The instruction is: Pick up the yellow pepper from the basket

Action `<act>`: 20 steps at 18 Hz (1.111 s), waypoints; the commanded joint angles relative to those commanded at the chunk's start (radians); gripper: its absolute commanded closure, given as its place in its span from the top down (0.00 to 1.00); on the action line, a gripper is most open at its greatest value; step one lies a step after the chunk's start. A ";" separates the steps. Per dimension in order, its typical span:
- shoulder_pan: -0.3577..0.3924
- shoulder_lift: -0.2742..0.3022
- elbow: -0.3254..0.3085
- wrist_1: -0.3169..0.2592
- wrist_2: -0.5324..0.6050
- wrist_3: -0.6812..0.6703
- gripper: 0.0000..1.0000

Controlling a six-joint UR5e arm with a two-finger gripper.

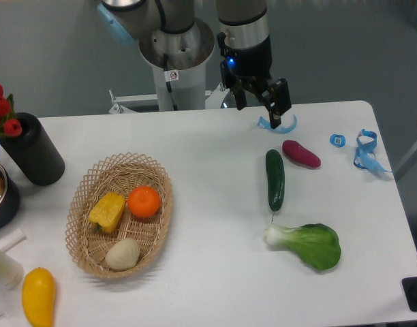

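A white table [208, 143] (rounded corners) stands before a plain grey-blue wall [52, 54].

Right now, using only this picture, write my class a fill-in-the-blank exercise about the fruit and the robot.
1. The yellow pepper lies inside the ____.
2. Touching the pepper's right side in the basket is a round ____.
3. The gripper hangs above the table's far edge with its fingers ____ and nothing between them.
4. The green cucumber lies just left of a ____ vegetable.

Missing words: basket; orange; open; purple
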 joint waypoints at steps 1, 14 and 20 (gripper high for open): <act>0.000 -0.002 -0.002 -0.002 -0.011 0.000 1.00; -0.005 0.003 -0.021 0.018 -0.080 -0.078 1.00; -0.026 -0.003 -0.054 0.026 -0.132 -0.158 1.00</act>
